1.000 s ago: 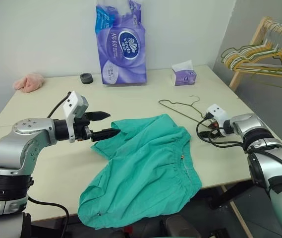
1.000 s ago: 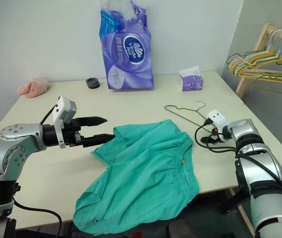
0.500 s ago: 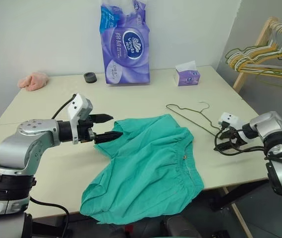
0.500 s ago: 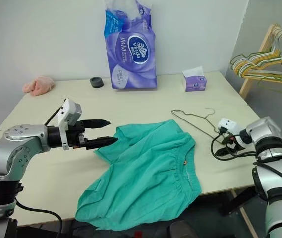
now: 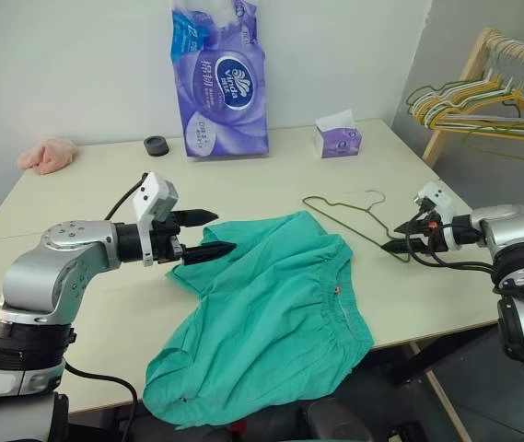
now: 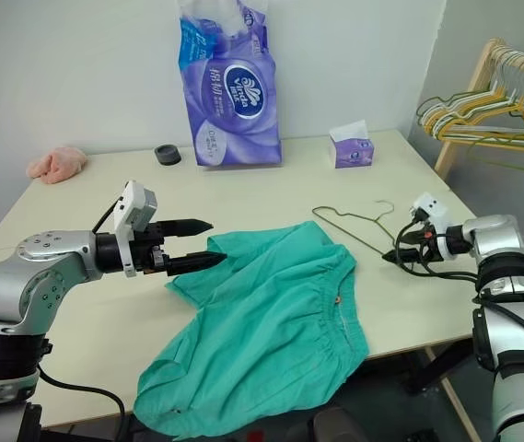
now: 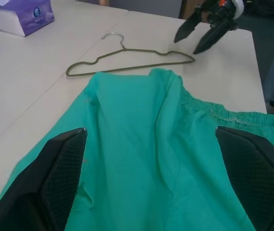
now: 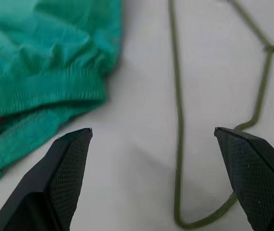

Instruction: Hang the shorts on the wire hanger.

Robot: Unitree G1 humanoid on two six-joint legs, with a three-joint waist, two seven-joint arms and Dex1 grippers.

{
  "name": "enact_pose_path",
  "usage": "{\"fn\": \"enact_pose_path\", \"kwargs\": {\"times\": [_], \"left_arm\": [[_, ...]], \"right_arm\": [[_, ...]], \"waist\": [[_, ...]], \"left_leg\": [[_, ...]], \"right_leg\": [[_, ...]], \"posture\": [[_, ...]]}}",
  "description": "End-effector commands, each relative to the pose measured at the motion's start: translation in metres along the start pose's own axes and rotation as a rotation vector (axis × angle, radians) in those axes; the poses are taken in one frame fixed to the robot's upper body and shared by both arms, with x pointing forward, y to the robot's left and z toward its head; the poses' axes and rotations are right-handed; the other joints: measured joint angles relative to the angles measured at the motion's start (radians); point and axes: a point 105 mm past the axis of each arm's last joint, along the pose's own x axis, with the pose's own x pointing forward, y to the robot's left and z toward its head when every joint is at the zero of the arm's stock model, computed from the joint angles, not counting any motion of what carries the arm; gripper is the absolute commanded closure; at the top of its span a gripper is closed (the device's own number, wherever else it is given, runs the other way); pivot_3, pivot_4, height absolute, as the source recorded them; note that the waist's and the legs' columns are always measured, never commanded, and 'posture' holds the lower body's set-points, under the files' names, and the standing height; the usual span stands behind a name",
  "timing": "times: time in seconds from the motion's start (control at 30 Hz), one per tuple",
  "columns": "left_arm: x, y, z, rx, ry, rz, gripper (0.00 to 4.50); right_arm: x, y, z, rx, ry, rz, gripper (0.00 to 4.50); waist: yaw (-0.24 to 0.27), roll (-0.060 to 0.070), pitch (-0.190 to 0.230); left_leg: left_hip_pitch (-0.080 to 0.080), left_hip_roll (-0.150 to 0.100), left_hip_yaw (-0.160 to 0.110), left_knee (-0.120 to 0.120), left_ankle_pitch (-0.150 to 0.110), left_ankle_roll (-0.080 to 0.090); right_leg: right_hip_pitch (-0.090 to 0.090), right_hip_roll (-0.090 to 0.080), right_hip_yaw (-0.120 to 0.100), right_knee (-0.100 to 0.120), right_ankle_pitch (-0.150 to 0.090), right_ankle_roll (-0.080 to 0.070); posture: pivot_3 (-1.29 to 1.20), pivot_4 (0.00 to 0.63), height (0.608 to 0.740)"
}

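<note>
My left gripper point(image 5: 208, 233) has its two black, cross-hatched fingers spread wide with nothing between them. It hovers level, just over the far leg edge of the shorts point(image 5: 271, 322), and I can't tell whether the lower fingertip brushes the cloth. My right gripper point(image 6: 398, 250) is also spread wide and empty, tips angled down toward the table point(image 5: 87, 193) just beside the near shoulder end of the wire hanger point(image 5: 340, 210). In the right wrist view the thin wire runs between the two fingers without either one touching it.

The shorts are soft teal-green cloth, rumpled, lying flat in the middle of the table. The gathered elastic waistband faces my right side, and the lower leg droops over the near table edge. Their long axis runs diagonally, from the far leg near my left gripper down to that hanging corner.

The hanger is a single thin olive-gold wire bent into a flat triangle with notched shoulders. It lies on the pale table just beyond the waistband, and its curved hook points away from me toward the far right.

Further back stand a purple pack of tissue rolls point(image 5: 220, 78) and a small tissue box point(image 5: 338, 140).
</note>
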Motion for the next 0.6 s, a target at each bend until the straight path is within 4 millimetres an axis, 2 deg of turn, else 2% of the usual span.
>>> {"fn": "enact_pose_path", "kwargs": {"times": [0.03, 0.13, 0.2, 0.43, 0.6], "left_arm": [[-0.001, 0.001, 0.016, 0.07, -0.037, 0.022, 0.0], [0.001, 0.002, 0.018, 0.075, -0.042, 0.021, 0.0], [0.002, 0.002, 0.018, 0.079, -0.043, 0.015, 0.0], [0.003, 0.0, 0.019, 0.086, -0.041, 0.004, 0.0], [0.0, -0.001, 0.018, 0.084, -0.043, 0.01, 0.0]], "right_arm": [[0.004, -0.022, 0.007, -0.045, -0.041, -0.229, 0.09], [0.006, -0.042, -0.003, -0.031, -0.018, -0.46, 0.09], [0.006, -0.047, -0.008, -0.015, -0.01, -0.521, 0.09], [0.013, -0.042, -0.033, 0.031, 0.073, -0.494, 0.09], [0.009, -0.042, -0.047, 0.099, 0.1, -0.475, 0.09]], "waist": [[0.0, 0.0, 0.0], [0.0, 0.0, 0.0], [0.0, 0.0, 0.0], [0.0, 0.0, 0.0], [0.001, 0.0, 0.0]], "left_leg": [[0.0, 0.0, 0.0, 0.0, 0.0, 0.0], [0.0, 0.0, 0.001, 0.0, 0.0, 0.0], [0.0, -0.001, 0.001, 0.0, 0.0, 0.0], [-0.001, 0.0, 0.002, 0.0, 0.0, 0.0], [0.0, 0.0, 0.001, 0.0, 0.0, 0.0]], "right_leg": [[0.0, 0.0, 0.0, 0.0, 0.0, 0.0], [0.0, 0.0, 0.0, 0.0, 0.0, 0.0], [0.0, 0.0, 0.001, 0.0, 0.0, 0.0], [0.0, 0.0, 0.001, -0.001, 0.0, 0.0], [0.0, 0.001, 0.001, 0.0, 0.0, 0.0]], "posture": [[-0.24, 0.037, 0.74], [-0.24, 0.037, 0.74], [-0.24, 0.037, 0.74], [-0.24, 0.036, 0.74], [-0.24, 0.036, 0.74]]}}
